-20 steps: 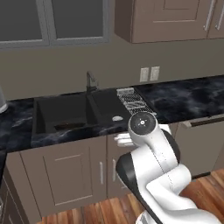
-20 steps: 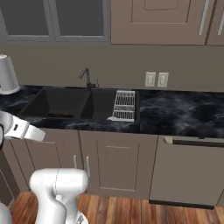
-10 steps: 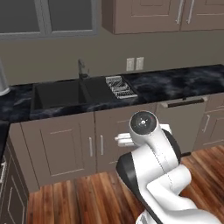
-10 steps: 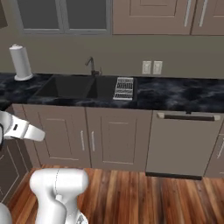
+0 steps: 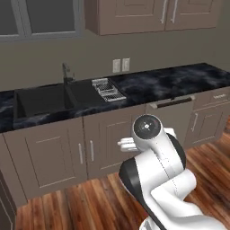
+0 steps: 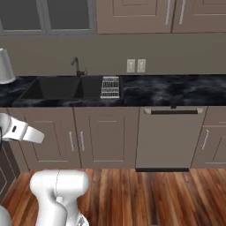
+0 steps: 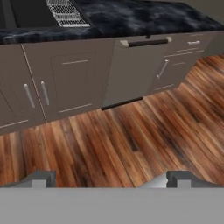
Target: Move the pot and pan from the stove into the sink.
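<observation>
The gripper [image 7: 111, 179] hangs wide open over the wooden floor [image 7: 131, 140], holding nothing, its fingertips [image 7: 41, 178] well apart. The sink [image 5: 42, 101] lies far off in the black worktop [image 5: 179, 83], left of the wire dish rack [image 5: 108, 88], with a dark faucet [image 6: 76, 66] behind it.

Sink [image 5: 42, 99] set in the counter [image 5: 179, 81] along the back wall, faucet [image 5: 66, 73] behind its rear edge; dish rack [image 5: 108, 89] on the counter just right of the basin; wall outlets [image 5: 121, 64] above and right of the rack. Base cabinets [image 6: 92, 139] under the sink, dishwasher [image 6: 170, 137] to their right under the counter; upper cabinets [image 6: 145, 15] on the wall above; wood floor [image 7: 113, 140] in front; paper-towel roll [image 6: 5, 66] on the counter left of the sink.
</observation>
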